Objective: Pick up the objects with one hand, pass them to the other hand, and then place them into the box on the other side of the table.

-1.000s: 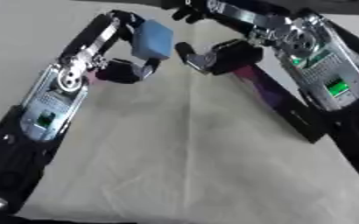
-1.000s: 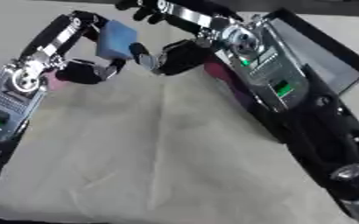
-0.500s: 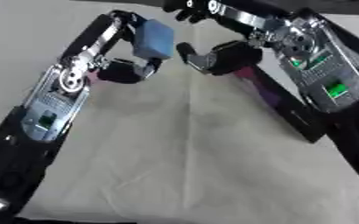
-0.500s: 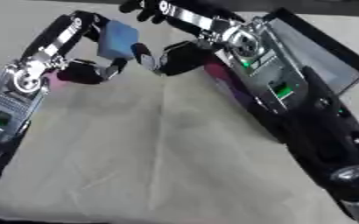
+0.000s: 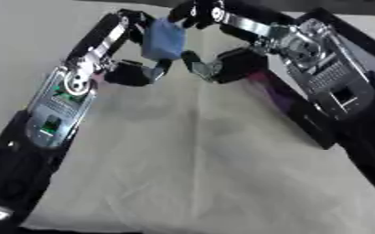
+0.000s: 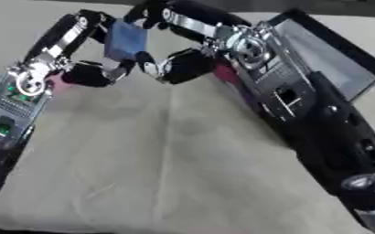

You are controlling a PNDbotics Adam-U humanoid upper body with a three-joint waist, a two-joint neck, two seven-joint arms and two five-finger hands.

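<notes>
Barely anything has shifted since a second ago: the block (image 5: 165,39) hangs in the same spot, up in the air between the two hands, over the far end of the surface (image 5: 215,169). It's a blue, flat-sided cube, tilted, with squared edges and a matte face; I'd judge it light and probably a bit soft, like foam or a sponge, so not fragile and not likely to slip. Best hold looks to be across its two facing sides or opposite edges, leaving one end free for the taker.

Left hand (image 5: 139,73) has fingers curled up against the block's lower edge and left side, pinching it. Right hand (image 5: 211,66) reaches in from the other side, fingers bent toward the block's lower right corner and top; whether it already bears on the block, I can't tell. So this reads as mid-handover, release not yet made.

Further out, the box (image 6: 323,55), a dark open tray, sits at the right edge, behind the right arm.
</notes>
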